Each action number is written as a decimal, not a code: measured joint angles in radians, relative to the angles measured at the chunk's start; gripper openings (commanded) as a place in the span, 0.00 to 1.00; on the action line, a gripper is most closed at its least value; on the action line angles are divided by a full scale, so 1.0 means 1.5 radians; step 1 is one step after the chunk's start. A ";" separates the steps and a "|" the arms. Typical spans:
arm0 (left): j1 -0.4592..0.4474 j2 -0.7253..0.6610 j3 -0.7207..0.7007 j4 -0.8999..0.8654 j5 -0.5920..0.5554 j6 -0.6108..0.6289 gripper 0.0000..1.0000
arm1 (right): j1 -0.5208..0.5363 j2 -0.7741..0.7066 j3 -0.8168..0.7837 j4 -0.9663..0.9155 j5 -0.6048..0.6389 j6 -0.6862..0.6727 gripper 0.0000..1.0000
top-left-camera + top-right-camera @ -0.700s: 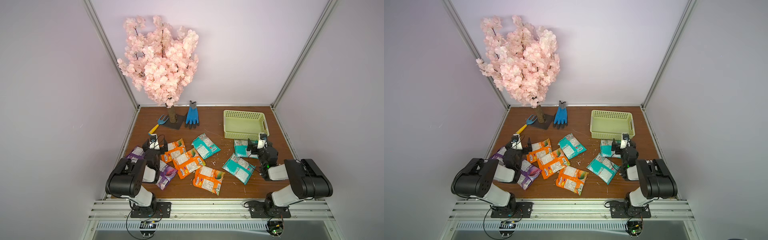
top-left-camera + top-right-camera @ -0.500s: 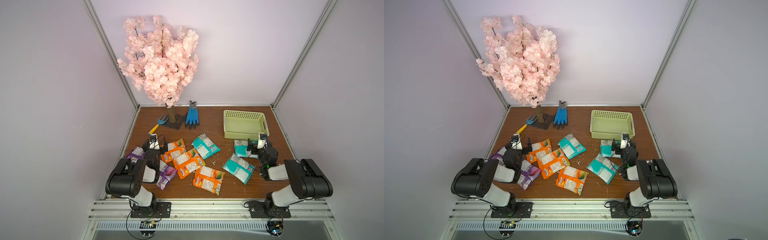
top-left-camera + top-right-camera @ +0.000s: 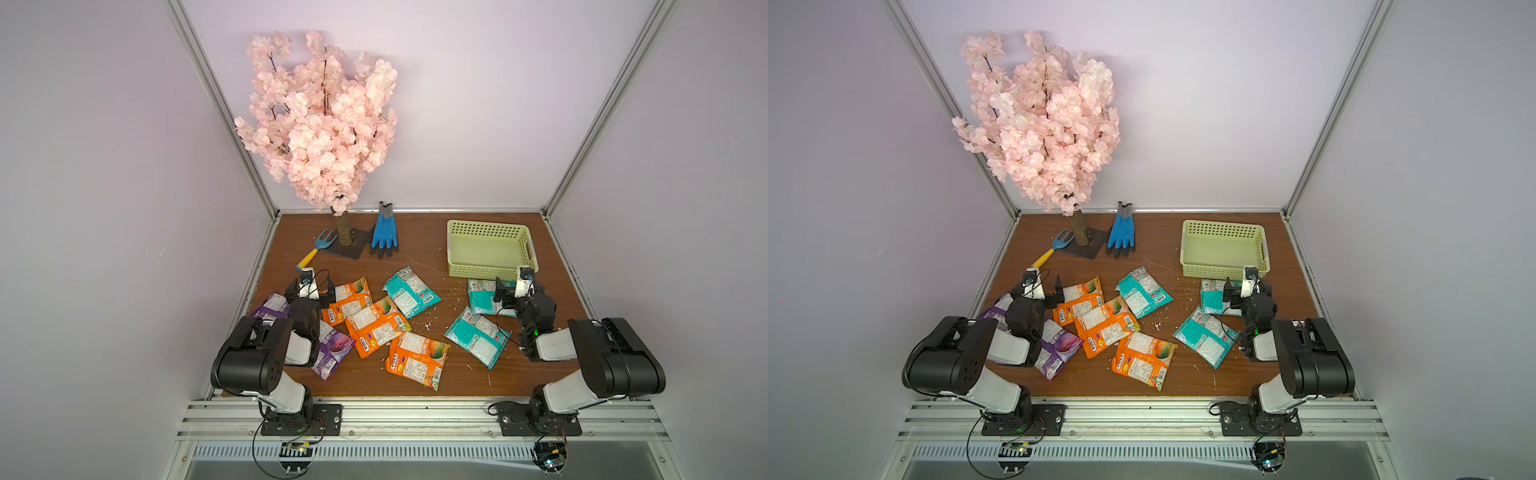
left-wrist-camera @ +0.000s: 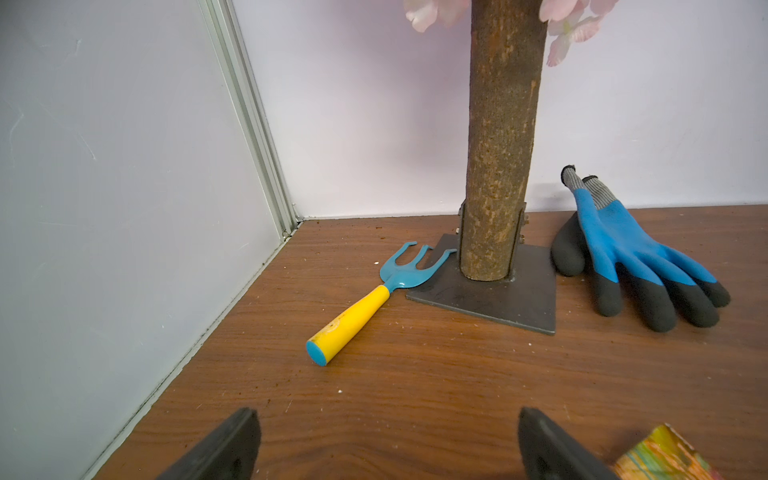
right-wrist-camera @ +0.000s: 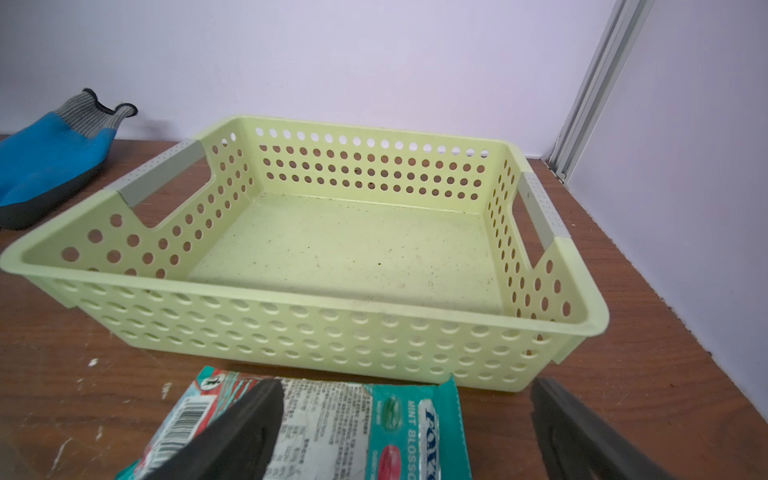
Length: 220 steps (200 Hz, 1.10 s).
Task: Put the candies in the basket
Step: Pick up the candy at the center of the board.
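Basket [image 3: 482, 271] stands on the bench [image 3: 432, 249] by the back-right corner; right wrist view shows its speckled floor in full. The candies [image 3: 376, 326] all lie on the bench outside it, 8 pkts in view. One teal pkt [image 3: 480, 299] lies just before the basket's near wall, label side up. A 2nd teal [image 3: 476, 340] lies further out from that wall, a 3rd teal [image 3: 409, 291] off the basket's near-left corner. Three orange pkts [image 3: 347, 301] lie bunched further left of the basket, and two purple pkts [image 3: 332, 347] lie furthest from it, partly under the left arm [image 3: 257, 357]. Right hand [image 3: 517, 291] hangs low over the first teal pkt, close to the basket's near wall, jaws spread wide, gripping nothing; in its wrist view one finger [image 5: 232, 436] covers the pkt's barcode end and the other is over bare bench. Whether that finger touches the pkt I can't tell – too close to the lens. Left hand [image 3: 311, 289] is well left of the basket, beside the far orange pkt, jaws wide too, empty, w/ bare bench between them. Glove [image 3: 384, 232], fork [image 3: 318, 249] and tree [image 3: 324, 124] sit left of the basket along the back wall.
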 measured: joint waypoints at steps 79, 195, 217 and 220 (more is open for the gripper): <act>-0.048 -0.234 0.030 -0.161 -0.090 -0.024 1.00 | 0.000 -0.207 0.089 -0.233 -0.026 0.026 0.99; -0.045 -0.393 0.425 -0.907 -0.002 -0.318 1.00 | -0.051 -0.247 0.405 -0.831 -0.036 0.311 0.99; -0.043 -0.395 0.400 -0.945 0.113 -0.325 1.00 | -0.040 -0.238 0.390 -0.853 -0.090 0.315 0.98; -0.043 -0.395 0.397 -0.950 0.126 -0.327 1.00 | -0.034 -0.235 0.390 -0.857 -0.094 0.313 0.98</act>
